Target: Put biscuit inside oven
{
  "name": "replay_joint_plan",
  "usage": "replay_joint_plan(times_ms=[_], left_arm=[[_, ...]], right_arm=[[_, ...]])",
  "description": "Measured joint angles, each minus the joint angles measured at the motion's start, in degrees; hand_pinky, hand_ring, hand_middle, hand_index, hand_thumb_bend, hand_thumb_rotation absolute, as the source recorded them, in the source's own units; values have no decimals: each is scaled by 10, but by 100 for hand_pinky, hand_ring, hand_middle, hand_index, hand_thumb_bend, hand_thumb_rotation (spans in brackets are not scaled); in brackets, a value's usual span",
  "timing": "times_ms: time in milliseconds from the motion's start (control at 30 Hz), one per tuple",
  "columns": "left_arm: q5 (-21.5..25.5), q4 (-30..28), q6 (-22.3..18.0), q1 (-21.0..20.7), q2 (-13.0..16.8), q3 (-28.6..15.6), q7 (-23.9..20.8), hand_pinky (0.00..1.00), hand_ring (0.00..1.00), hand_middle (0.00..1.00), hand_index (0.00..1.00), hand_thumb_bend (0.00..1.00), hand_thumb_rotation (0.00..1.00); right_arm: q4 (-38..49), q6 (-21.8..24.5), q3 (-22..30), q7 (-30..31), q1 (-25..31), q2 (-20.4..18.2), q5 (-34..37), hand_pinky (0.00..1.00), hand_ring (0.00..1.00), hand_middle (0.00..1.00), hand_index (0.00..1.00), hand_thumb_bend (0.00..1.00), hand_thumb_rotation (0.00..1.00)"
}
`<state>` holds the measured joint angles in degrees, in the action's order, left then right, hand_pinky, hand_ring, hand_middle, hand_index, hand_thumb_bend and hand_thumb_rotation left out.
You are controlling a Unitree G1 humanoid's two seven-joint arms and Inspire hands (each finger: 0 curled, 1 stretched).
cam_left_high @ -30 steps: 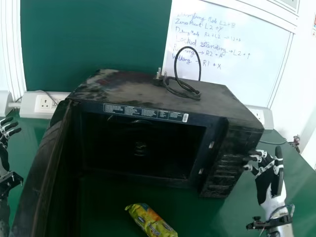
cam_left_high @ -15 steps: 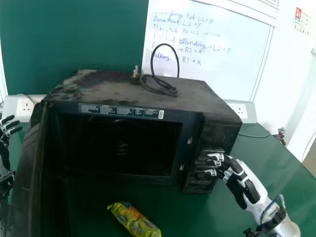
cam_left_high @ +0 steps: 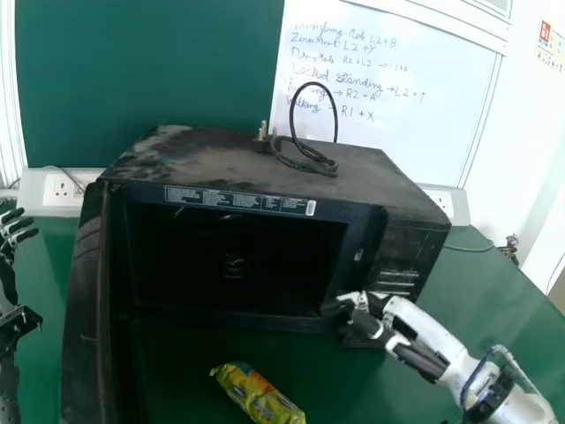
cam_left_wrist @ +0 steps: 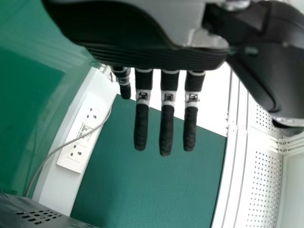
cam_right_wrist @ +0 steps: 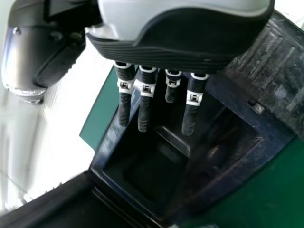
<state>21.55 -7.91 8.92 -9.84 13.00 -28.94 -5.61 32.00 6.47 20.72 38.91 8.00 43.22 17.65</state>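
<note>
Biscuit (cam_left_high: 258, 396) — likely light and slick-wrapped, brittle inside
It lies nearer than the right hand's (cam_left_high: 418, 323) fingers and left of them, long axis slanting near-right to far-left — best pinched gently across the middle. Those fingers stretch out empty by the oven (cam_left_high: 221, 161); the left hand's (cam_left_wrist: 166, 126), well left, are straight and empty too.

Left hand (cam_left_high: 25, 235): black fingers (cam_left_wrist: 166, 130), pale bands round them, small dark square inserts in the bands; dark bracket (cam_left_high: 16, 323) by the wrist.

Right hand (cam_left_high: 372, 323): same banded black fingers (cam_right_wrist: 124, 107). Above them, smooth light-grey shell (cam_right_wrist: 137, 19) over black, with a fine-ribbed edge. Thumb (cam_right_wrist: 38, 59) dark, rounded, silvery at one end. Behind the hand, white forearm (cam_left_high: 521, 411), black collar (cam_left_high: 488, 399), thin cable (cam_left_high: 492, 352) looping beside it.
</note>
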Motion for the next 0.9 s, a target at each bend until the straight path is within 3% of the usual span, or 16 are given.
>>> replay_joint_plan(times_ms=[233,367,600,767,900], left_arm=[[1,-6,4,0,-3,0,-1,49,52,54,56,87,88],[1,-8,7,0,-5,0,-5,49,52,54,56,87,88],[14,-9,12,0,-7,0,-8,48,51,53,56,87,88],[18,-11,13,0,-8,0,-12,48,51,53,54,87,88],[16,-15,14,0,-9,1,-18,48,50,53,54,86,88]], right_arm=[[54,23,16,-5,13,12,-41,77,79,78,79,89,49],[82,31,18,-6,19,20,-83,78,82,82,82,88,47],[157,72,12,-16,24,46,-203,75,85,88,88,90,55],[200,98,-5,-8,24,66,-276,79,88,91,91,89,47],[236,151,-29,12,16,86,-319,82,89,92,93,88,47]])
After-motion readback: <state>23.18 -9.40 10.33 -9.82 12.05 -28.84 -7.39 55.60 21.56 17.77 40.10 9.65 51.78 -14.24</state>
